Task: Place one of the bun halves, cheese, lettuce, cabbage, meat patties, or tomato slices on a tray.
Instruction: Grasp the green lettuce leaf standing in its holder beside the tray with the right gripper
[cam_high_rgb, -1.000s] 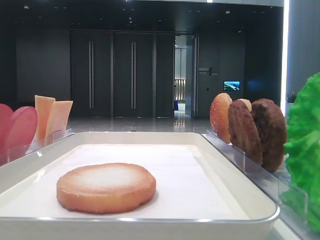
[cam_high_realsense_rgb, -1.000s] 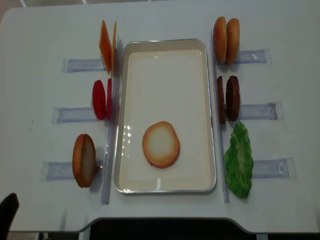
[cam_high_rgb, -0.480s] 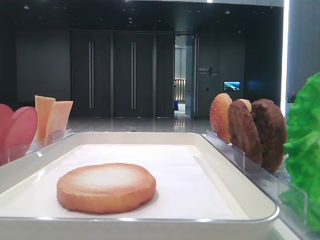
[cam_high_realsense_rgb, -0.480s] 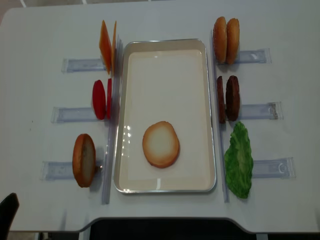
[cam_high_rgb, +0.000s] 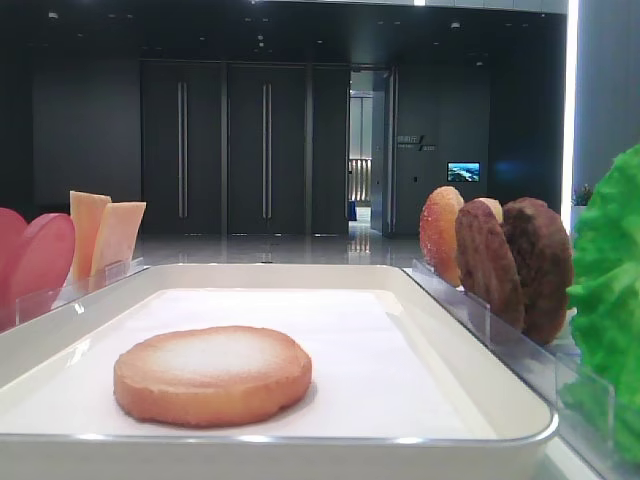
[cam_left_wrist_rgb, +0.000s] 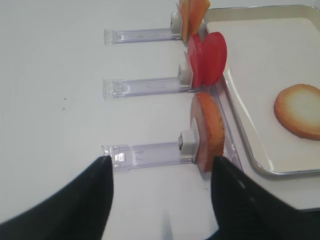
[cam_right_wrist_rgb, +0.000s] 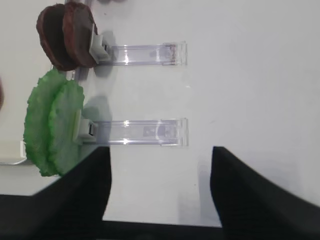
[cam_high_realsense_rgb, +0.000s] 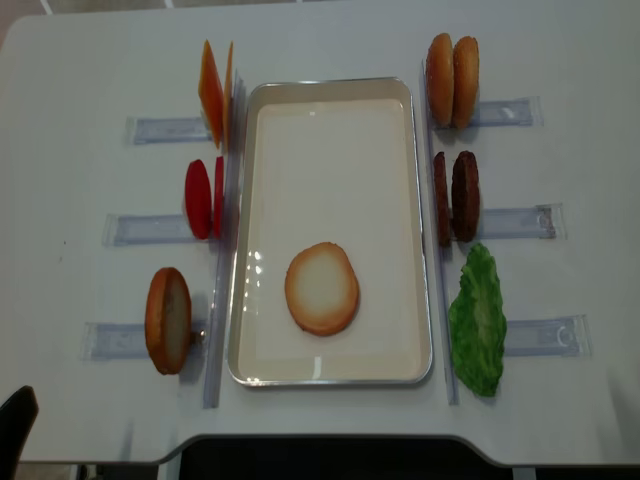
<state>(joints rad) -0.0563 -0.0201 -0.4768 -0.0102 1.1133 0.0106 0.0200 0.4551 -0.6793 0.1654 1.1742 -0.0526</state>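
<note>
Right end effector (cam_right_wrist_rgb: 159, 192) agape; bun half (cam_high_realsense_rgb: 321, 288) flat (pale face up).

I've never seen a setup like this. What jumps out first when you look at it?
A large white rectangular tray sits mid-table with a single round golden-brown bun half lying pale face up near its front end. Flanking it, food stands on edge in clear holders: orange cheese slices and red tomato slices on the left, dark brown meat patties and a ruffled bright green lettuce leaf on the right.
</note>
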